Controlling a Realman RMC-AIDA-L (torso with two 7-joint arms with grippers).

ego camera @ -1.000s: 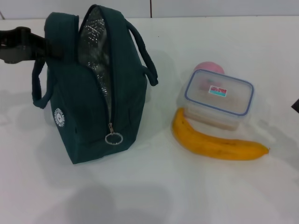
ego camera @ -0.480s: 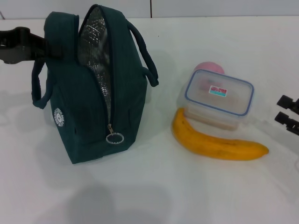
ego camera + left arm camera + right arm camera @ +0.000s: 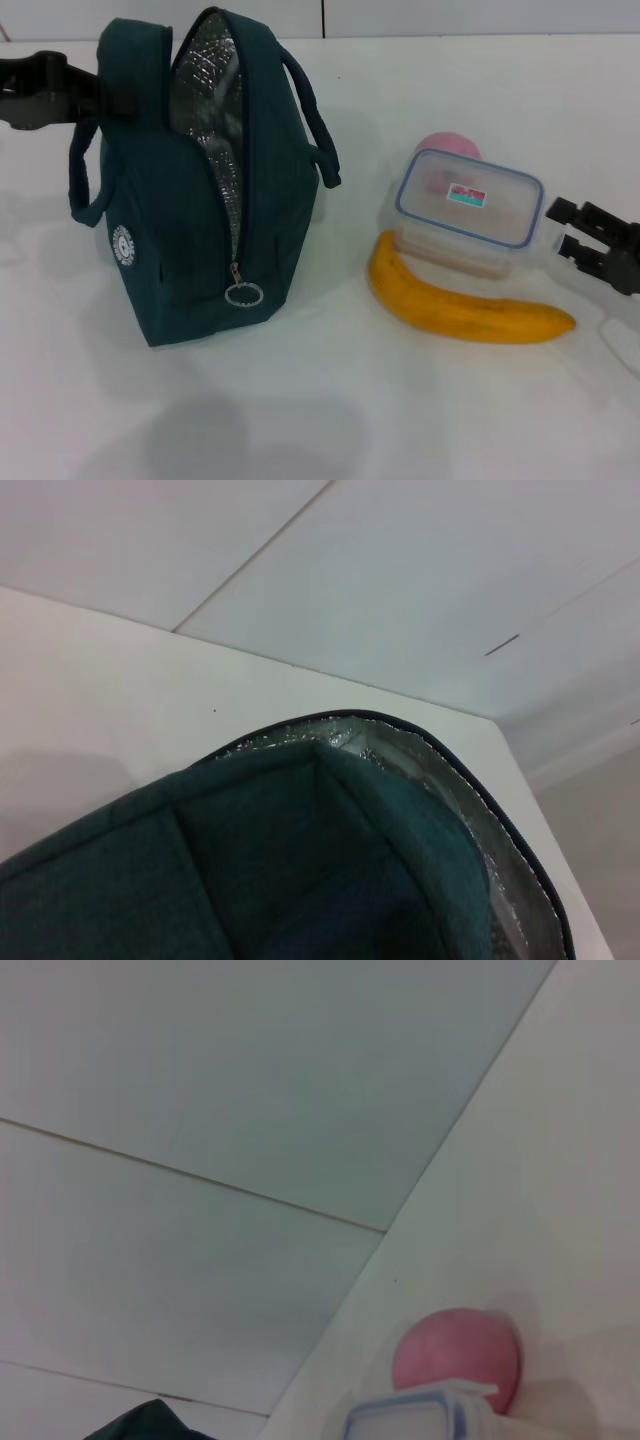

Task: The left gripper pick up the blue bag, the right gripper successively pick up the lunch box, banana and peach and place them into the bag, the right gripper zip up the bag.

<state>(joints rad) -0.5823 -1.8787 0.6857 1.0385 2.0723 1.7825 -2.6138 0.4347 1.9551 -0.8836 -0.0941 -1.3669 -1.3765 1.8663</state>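
The blue bag [image 3: 190, 220] stands on the white table at the left, unzipped, with its silver foil lining [image 3: 205, 85] showing. It fills the lower part of the left wrist view [image 3: 280, 870]. My left gripper [image 3: 88, 92] is at the bag's upper left side, shut on its fabric. The lunch box [image 3: 468, 205] lies at the right, with the banana [image 3: 465, 312] touching its near side and the peach [image 3: 450, 146] behind it. My right gripper [image 3: 562, 228] is open, just right of the lunch box, level with it. The right wrist view shows the peach [image 3: 457, 1355] and a lunch box corner [image 3: 410, 1422].
The table [image 3: 330, 400] ends at a white wall [image 3: 450, 18] behind the bag. The zipper's ring pull [image 3: 243, 294] hangs low on the bag's front. One loop handle [image 3: 308, 120] sticks out toward the lunch box.
My right gripper has come in from the right edge toward the lunch box. The bag has shifted slightly with my left gripper. The fruit and the lunch box have not moved.
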